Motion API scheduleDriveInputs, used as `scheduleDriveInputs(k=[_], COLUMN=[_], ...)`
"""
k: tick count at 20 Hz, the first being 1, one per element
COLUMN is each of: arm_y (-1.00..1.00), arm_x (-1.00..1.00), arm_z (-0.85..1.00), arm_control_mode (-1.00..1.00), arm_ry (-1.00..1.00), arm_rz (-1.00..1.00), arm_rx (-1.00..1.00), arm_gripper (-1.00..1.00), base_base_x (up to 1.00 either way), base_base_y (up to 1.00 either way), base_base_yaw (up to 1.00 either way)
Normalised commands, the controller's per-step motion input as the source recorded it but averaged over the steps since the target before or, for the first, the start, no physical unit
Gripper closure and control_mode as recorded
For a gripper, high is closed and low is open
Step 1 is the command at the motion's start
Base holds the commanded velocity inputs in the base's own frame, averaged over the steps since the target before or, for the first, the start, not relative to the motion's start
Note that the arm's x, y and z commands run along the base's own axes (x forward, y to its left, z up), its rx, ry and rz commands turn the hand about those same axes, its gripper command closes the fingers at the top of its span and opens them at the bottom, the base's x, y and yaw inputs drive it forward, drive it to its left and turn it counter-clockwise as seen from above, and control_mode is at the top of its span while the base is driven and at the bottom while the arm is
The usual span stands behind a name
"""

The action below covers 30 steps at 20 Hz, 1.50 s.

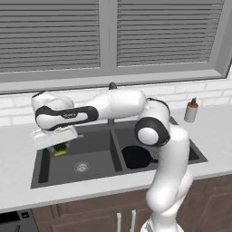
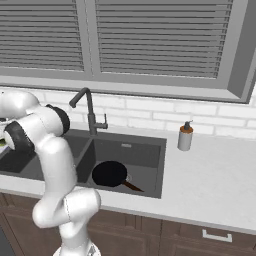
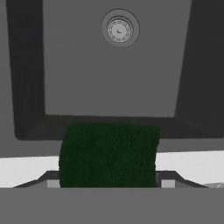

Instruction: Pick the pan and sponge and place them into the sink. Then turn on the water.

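We see the end effector (image 1: 60, 146) clamped on the sponge (image 3: 108, 155), apparently over the sink's (image 1: 41, 168) left basin; the pan (image 2: 109, 174) lies in the right.

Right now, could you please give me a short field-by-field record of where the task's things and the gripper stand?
pan: lying in the sink's right basin, handle pointing toward the front right corner
sponge: green side facing the hand camera, held between the fingers above the left basin's rim
gripper: closed on the sponge, over the left basin
sink: left basin bare around its drain
faucet: no stream falling from its spout
soap dispenser: upright on the counter right of the sink
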Motion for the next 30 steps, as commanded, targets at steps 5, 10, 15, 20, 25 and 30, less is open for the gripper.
scheduleDriveInputs(k=[5, 10, 15, 20, 25, 30], arm_y=[-1.0, -1.0, -1.0, -1.0, -1.0, -1.0], arm_x=[0.0, 0.0, 0.01, 0.0, 0.0, 0.0], arm_z=[0.16, 0.14, 0.07, 0.0, 0.0, 0.0], arm_control_mode=[-1.0, -1.0, -1.0, -1.0, -1.0, -1.0], arm_ry=[-0.04, 0.0, 0.03, 0.02, 0.01, 0.05], arm_rz=[0.0, 0.0, 0.0, 0.02, 0.07, 0.07], arm_rx=[0.18, 0.2, 0.17, 0.14, 0.1, 0.04], arm_gripper=[1.0, 1.0, 1.0, 1.0, 1.0, 1.0], base_base_x=[0.0, 0.0, 0.0, 0.0, 0.0, 0.0], base_base_y=[0.0, 0.0, 0.0, 0.0, 0.0, 0.0], base_base_yaw=[0.0, 0.0, 0.0, 0.0, 0.0, 0.0])
